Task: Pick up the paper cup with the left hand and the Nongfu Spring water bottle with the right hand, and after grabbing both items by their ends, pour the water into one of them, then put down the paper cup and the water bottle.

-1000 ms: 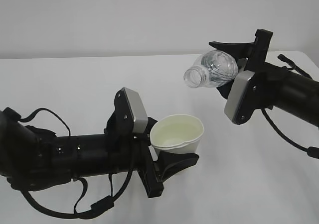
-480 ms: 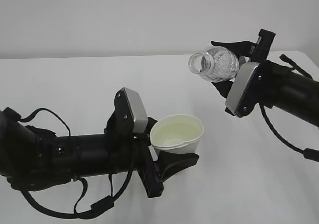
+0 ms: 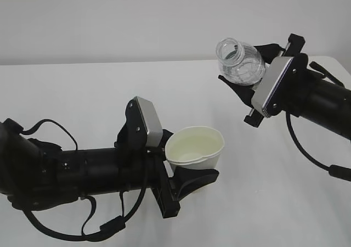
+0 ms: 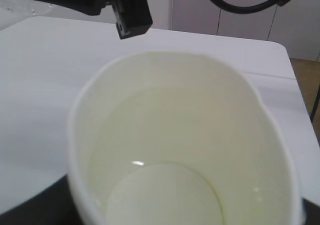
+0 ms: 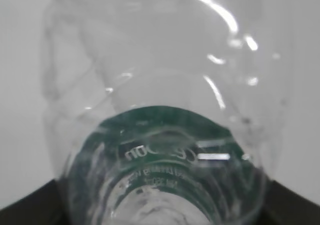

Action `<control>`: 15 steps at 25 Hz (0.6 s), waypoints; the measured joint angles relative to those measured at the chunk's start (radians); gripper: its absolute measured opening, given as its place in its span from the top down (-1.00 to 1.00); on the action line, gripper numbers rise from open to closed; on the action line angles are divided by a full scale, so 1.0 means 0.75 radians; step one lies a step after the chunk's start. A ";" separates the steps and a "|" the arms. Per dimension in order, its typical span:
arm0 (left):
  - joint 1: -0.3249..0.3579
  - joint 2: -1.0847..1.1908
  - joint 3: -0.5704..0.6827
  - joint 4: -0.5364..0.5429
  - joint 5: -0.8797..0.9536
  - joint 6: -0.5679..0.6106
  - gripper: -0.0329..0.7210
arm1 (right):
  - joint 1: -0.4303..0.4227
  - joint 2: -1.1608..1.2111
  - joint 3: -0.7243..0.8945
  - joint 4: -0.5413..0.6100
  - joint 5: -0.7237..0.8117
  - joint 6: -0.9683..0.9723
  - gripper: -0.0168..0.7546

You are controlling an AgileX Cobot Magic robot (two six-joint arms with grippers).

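The paper cup (image 3: 195, 146) sits upright in the left gripper (image 3: 186, 167), held off the table (image 3: 82, 93) at the lower centre of the exterior view, its jaws pinching the cup low on its wall from either side. The rim is pressed slightly out of round. In the left wrist view the cup (image 4: 185, 145) fills the frame, its pale cream inside holding a shallow pool of water (image 4: 165, 195) over the bottom, marked by a faint curved line and small glints. The bottle (image 3: 241, 63) is up and to the right of the cup, well apart from it and higher, held in the right gripper (image 3: 249, 71) with jaws closed on its lower body. Its open threaded neck (image 3: 229, 48) points up and toward the left, tilted rather than level. The right wrist view looks along the bottle (image 5: 165, 135) from its base end; the dark green label (image 5: 165, 160) with white lettering shows through the clear ribbed plastic. Whether any water remains inside the bottle cannot be told with confidence, as the plastic only shows reflections. Black cables (image 3: 82, 225) hang beneath the left arm.
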 joint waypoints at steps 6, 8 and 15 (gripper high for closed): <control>0.000 0.000 0.000 0.000 0.000 0.000 -0.29 | 0.000 0.000 0.000 0.000 0.000 0.156 -0.25; 0.000 0.000 0.000 0.000 0.000 0.000 -0.29 | 0.000 0.000 0.000 0.000 0.000 0.199 -0.25; 0.000 0.000 0.000 0.000 0.000 0.000 -0.29 | 0.000 0.000 0.000 0.000 0.000 0.333 -0.25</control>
